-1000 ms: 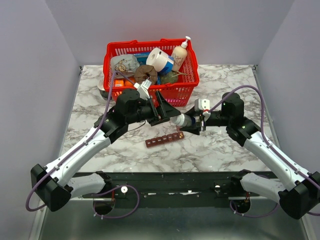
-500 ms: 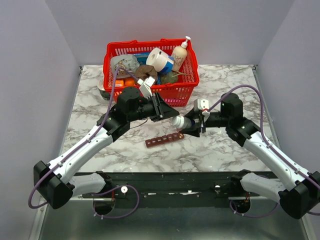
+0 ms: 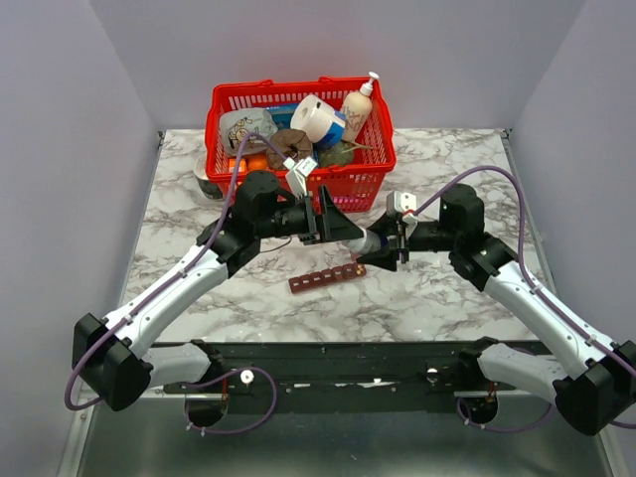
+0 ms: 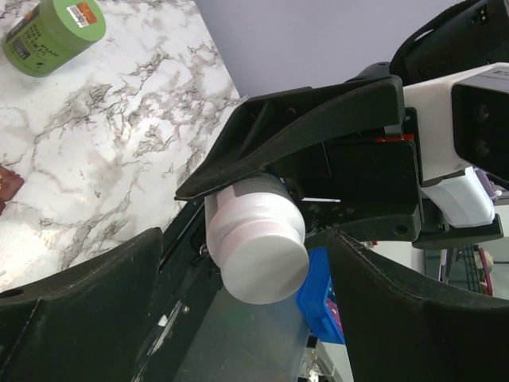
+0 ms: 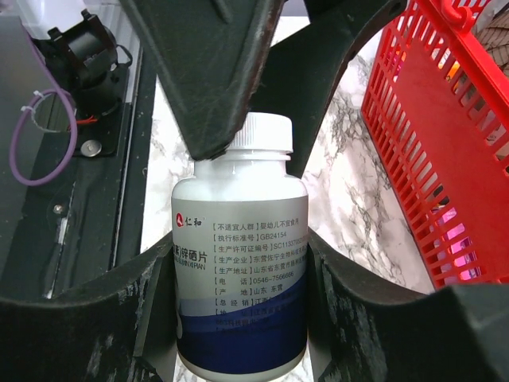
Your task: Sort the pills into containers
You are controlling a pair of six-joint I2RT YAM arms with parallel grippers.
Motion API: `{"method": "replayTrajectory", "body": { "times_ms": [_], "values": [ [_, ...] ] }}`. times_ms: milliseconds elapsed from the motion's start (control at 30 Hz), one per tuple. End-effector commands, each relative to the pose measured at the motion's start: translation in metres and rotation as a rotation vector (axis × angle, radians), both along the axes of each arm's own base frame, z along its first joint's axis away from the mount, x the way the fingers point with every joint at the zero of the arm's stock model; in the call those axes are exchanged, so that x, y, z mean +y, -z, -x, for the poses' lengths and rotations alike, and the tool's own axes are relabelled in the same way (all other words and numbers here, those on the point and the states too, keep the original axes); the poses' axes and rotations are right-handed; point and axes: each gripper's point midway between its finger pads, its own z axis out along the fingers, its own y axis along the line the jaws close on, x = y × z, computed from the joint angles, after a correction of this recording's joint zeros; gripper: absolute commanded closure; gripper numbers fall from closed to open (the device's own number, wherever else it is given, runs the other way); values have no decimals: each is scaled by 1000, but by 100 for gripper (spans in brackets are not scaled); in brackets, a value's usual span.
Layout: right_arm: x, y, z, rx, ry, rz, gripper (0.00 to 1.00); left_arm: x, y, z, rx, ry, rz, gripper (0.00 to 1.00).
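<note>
Firmly pinched between the right fingers was one white pill bottle, held roughly level above the worktop. Its printed, blue-banded label faced the right wrist and its white cap pointed at the other arm. The left fingers stood spread wide, one on either side of that cap; whether either touched it could not be told.

Two arms were at work. Each reached forward from its base at the near edge and bent inward at the elbow, so that the two wrists faced one another over the middle of the marble.

One dark-red strip of containers, a single row of small square compartments, lay flat and slightly askew on the worktop. It sat just nearer the bases than the bottle, touched by neither arm.

One red mesh basket stood beyond the arms, crowded with household items, one pump bottle among them. One green jar stood upright on the marble, seen only from the left wrist.
</note>
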Motion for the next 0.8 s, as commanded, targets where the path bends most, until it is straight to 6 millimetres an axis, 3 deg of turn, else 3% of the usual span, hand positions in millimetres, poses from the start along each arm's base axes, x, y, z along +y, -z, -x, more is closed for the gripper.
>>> {"method": "replayTrajectory", "body": {
  "times_ms": [0, 133, 233, 333, 433, 567, 700, 733, 767],
  "values": [
    [0, -10, -2, -38, 8, -27, 99, 4, -11, 12, 9, 45, 31, 9],
    [1, -8, -3, -30, 17, -27, 99, 5, -12, 15, 27, 50, 39, 14],
    [1, -8, -4, -24, 22, -27, 99, 2, -14, 15, 35, 63, 47, 23],
    [1, -7, -4, -17, 23, -26, 99, 0, -14, 17, 37, 83, 48, 40],
    [1, -7, -5, -9, 23, -26, 99, -1, -12, 18, 6, 103, 26, 46],
    [3, -8, -1, 23, 10, -33, 99, 3, -8, 24, -170, 160, -65, 68],
    [6, -7, 16, 104, -66, -51, 99, 15, -4, 42, -591, 362, -115, 68],
    [7, -7, 19, 151, -76, -57, 99, 18, -8, 62, -642, 457, -60, 66],
    [7, -8, 23, 170, -89, -62, 100, 19, -10, 69, -705, 501, -39, 63]
  ]
}}
